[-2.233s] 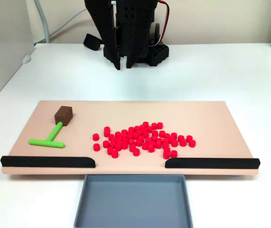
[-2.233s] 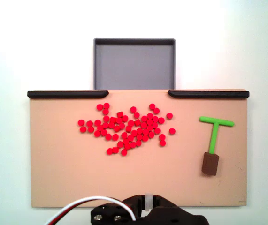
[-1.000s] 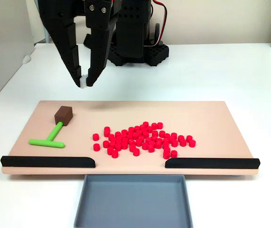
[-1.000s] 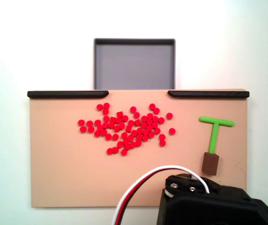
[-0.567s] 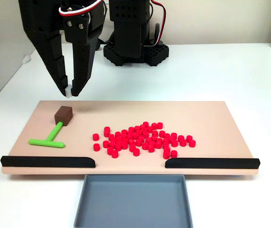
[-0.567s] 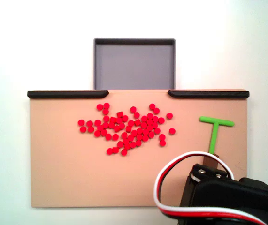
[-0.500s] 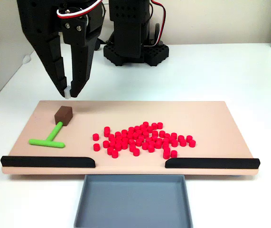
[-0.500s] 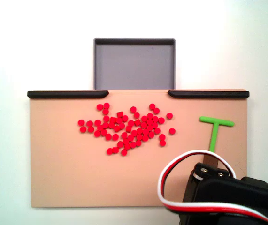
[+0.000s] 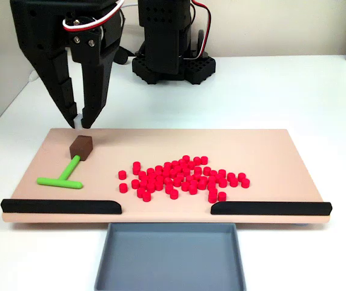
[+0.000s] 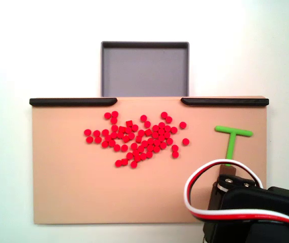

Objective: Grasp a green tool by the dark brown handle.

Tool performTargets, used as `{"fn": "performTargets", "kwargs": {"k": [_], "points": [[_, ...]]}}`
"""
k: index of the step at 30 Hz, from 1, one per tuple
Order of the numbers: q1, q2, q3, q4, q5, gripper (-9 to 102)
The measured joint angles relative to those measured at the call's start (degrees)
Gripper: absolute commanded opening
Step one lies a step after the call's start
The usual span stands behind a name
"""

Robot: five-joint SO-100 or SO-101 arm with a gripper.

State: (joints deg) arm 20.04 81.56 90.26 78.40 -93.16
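My jaws (image 9: 77, 124) hang pointing down just above and behind the dark brown handle (image 9: 81, 147), seen from the front in a fixed view. Only a thin slit shows between the two fingertips, so they are nearly closed and grip nothing; the tips stand clear of the handle, not touching it.

I take the tan board (image 9: 269, 151) as my landmark. It lies flat on the white worktop (image 9: 282, 91). The handle sits on the board near its far left corner in that front view. The green tool (image 9: 63, 174) lies flat on the board, its stem running from the handle toward the board's near edge and ending in a crossbar just short of the left black bar (image 9: 60, 207). In the fixed view from above, the tool's stem and crossbar (image 10: 232, 140) show near the board's right edge, while my arm (image 10: 255, 215) covers the handle end.

A loose heap of red cylinders (image 9: 182, 177) spreads over the middle of the board, well apart from the tool. A second black bar (image 9: 271, 208) lies along the board's near edge on the right in the front view, with a gap between the two bars. The grey tray (image 9: 169, 257) sits on the worktop just off that gap, touching or nearly touching the board's edge.
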Motion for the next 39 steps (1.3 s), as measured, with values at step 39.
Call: {"fn": "performTargets", "kwargs": {"k": [39], "points": [[2.11,-4.66,-2.55,-2.02,-6.06,18]]}}
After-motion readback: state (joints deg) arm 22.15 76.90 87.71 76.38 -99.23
